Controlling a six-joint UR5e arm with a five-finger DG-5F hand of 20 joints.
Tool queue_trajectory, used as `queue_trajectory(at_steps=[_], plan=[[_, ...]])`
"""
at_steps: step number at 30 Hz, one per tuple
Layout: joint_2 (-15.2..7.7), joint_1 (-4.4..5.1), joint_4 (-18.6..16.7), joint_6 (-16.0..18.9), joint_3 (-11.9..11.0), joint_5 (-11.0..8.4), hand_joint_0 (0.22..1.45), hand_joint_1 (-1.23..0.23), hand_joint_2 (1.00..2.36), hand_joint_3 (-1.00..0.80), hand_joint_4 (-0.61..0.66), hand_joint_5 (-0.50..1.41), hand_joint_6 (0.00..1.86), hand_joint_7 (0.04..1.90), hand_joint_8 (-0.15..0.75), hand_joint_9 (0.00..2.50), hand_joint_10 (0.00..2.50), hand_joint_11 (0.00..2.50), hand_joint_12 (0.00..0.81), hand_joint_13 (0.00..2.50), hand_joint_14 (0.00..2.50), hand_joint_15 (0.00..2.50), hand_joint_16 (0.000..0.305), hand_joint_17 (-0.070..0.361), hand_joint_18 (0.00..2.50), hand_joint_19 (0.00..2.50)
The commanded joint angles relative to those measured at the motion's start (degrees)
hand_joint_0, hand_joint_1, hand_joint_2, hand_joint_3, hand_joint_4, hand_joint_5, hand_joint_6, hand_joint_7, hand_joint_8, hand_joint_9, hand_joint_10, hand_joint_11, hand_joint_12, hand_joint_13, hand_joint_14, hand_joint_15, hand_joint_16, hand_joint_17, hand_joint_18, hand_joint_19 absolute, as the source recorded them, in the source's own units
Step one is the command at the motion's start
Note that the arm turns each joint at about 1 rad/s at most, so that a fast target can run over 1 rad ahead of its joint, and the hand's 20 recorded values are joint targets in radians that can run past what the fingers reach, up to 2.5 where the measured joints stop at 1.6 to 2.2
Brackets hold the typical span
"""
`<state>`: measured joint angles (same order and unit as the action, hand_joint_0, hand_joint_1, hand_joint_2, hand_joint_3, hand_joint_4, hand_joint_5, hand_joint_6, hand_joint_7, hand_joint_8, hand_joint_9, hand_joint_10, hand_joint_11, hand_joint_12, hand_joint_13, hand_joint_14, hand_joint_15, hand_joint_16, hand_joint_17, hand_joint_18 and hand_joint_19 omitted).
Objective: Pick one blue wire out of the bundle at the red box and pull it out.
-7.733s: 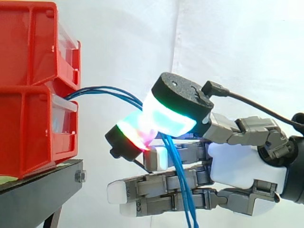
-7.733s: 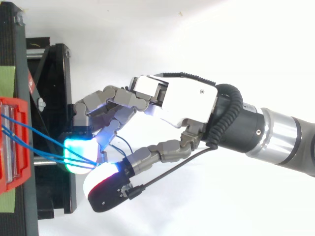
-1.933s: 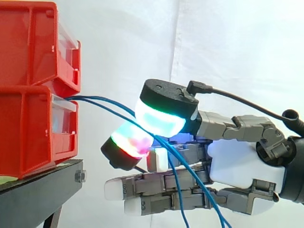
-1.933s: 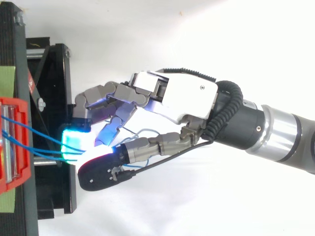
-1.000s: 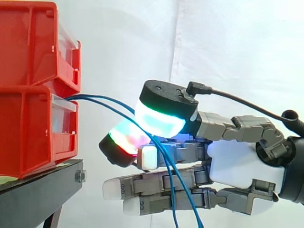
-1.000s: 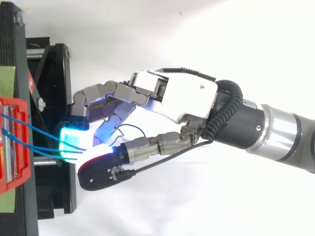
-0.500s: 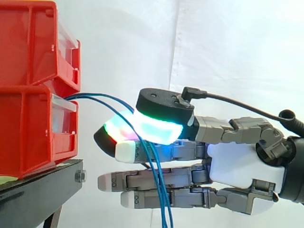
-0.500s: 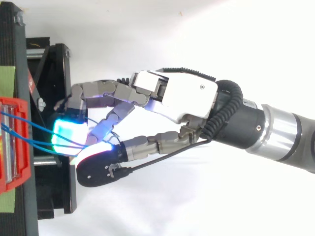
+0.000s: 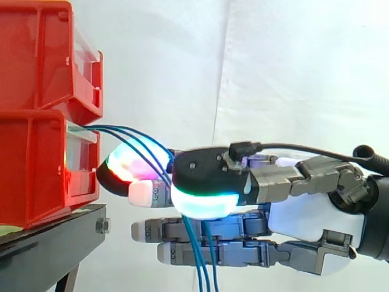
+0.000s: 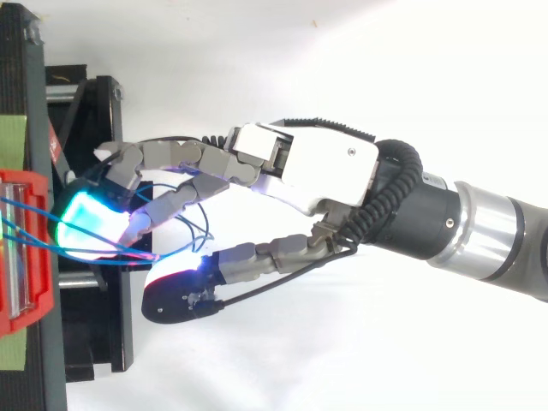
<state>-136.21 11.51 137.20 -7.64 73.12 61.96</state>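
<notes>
**Blue wires [image 9: 141, 141] not yet gripped**

Three wires are seen leaving the lower of two stacked red boxes [image 9: 36, 164] and draping over the one hand [image 10: 300, 167], spread wide, thumb apart, nothing pinched. Selection is judged under way; one wire must next be isolated and pinched.

A white curtain [image 9: 292, 73] hangs behind in soft vertical folds, brightly and evenly lit. At lower left of the side view a black stand [image 9: 48, 246] shows a bolt [image 9: 102, 226] on its end. From above, the stand lies over a white surface [image 10: 360, 60], with green tape [image 10: 12, 141] on its left bar.
</notes>
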Motion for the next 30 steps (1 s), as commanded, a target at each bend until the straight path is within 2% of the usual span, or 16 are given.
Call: queue_trajectory(at_steps=[1, 4, 9, 10, 21, 30], plan=[[0.07, 0.0, 0.0, -0.01, 0.0, 0.0, 0.62, -0.87, 1.01, -0.28, 0.14, -0.15, 0.76, 0.88, 0.16, 0.37, 0.01, 0.2, 0.314, 0.06, 0.0, 0.09, 0.05, 0.112, 0.0, 0.05], [-0.02, -0.08, -0.09, -0.01, 0.0, 0.0, 0.55, -0.78, 1.0, -0.39, 0.15, -0.14, 0.74, 0.92, 0.178, 0.43, 0.01, 0.22, 0.32, 0.07, 0.0, 0.1, 0.051, 0.114, 0.0, 0.09], [0.07, 0.0, 0.0, -0.1, 0.0, 0.0, 0.53, -0.71, 1.0, -0.44, 0.15, -0.12, 0.73, 0.96, 0.195, 0.51, 0.01, 0.25, 0.324, 0.12, 0.0, 0.11, 0.052, 0.116, 0.0, 0.11], [-0.02, 0.0, 0.0, -0.01, 0.0, 0.0, 0.53, -0.72, 1.0, -0.44, 0.15, -0.1, 0.71, 1.04, 0.197, 0.55, 0.01, 0.24, 0.326, 0.16, 0.0, 0.09, 0.052, 0.117, 0.0, 0.09], [0.07, 0.0, 0.0, -0.1, 0.0, 0.0, 0.58, -0.72, 1.01, -0.34, 0.13, -0.1, 0.79, 1.08, 0.201, 0.7, 0.01, 0.39, 0.316, 0.32, 0.01, 0.17, 0.048, 0.108, 0.08, 0.13], [-0.02, 0.0, -0.09, -0.1, 0.0, 0.0, 0.58, -0.77, 1.01, -0.21, 0.16, -0.12, 0.87, 1.06, 0.243, 0.88, 0.02, 0.63, 0.366, 0.54, 0.01, 0.33, 0.056, 0.126, 0.28, 0.19]])
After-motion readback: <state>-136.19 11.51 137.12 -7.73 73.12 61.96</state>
